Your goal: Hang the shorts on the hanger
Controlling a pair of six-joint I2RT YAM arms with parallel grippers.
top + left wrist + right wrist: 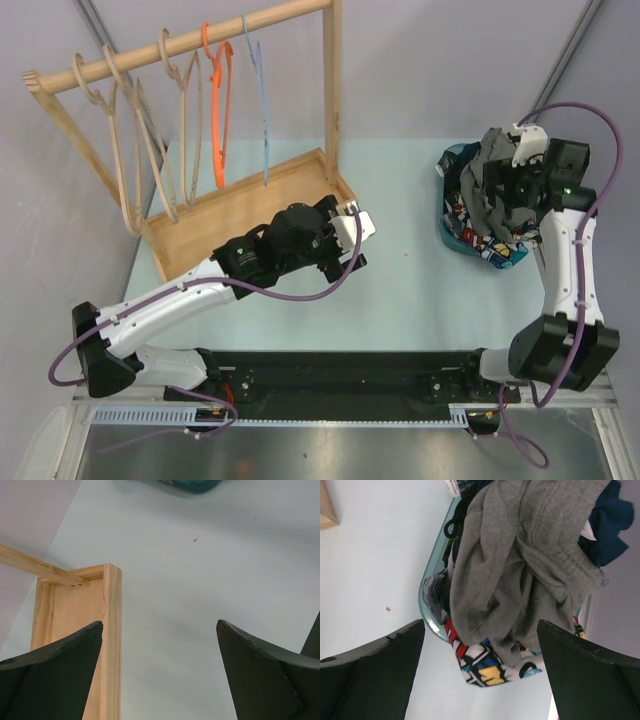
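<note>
1. Shorts point(520, 570): the grey cloth lies crumpled on top of a pile of clothes in a teal basket point(427, 590), at the far right of the surface point(420, 290).
2. Under the grey cloth a bright cartoon-print cloth point(480, 665) spills over the basket's near edge, and a navy garment point(612, 525) lies against its far side.
3. Right gripper point(481, 625): its fingers are spread wide and hang over the pile, with the grey cloth showing in the gap between them. Nothing is pinched. I cannot tell whether the tips brush the fabric.
4. Left gripper point(160, 625): its fingers are also spread wide, holding nothing. It hangs above bare surface just beside the right-hand corner of the wooden rack point(330, 90). One finger sits over the rack's base in the left wrist view.
5. The hanger point(263, 110), thin and light blue, hangs from the rack's top rail near the right post, well apart from the shorts.
6. An orange hanger point(218, 110) hangs just to its left.
7. Thick wooden hangers point(130, 160) fill the rest of the rail further left.
8. Neither gripper touches any hanger.
</note>
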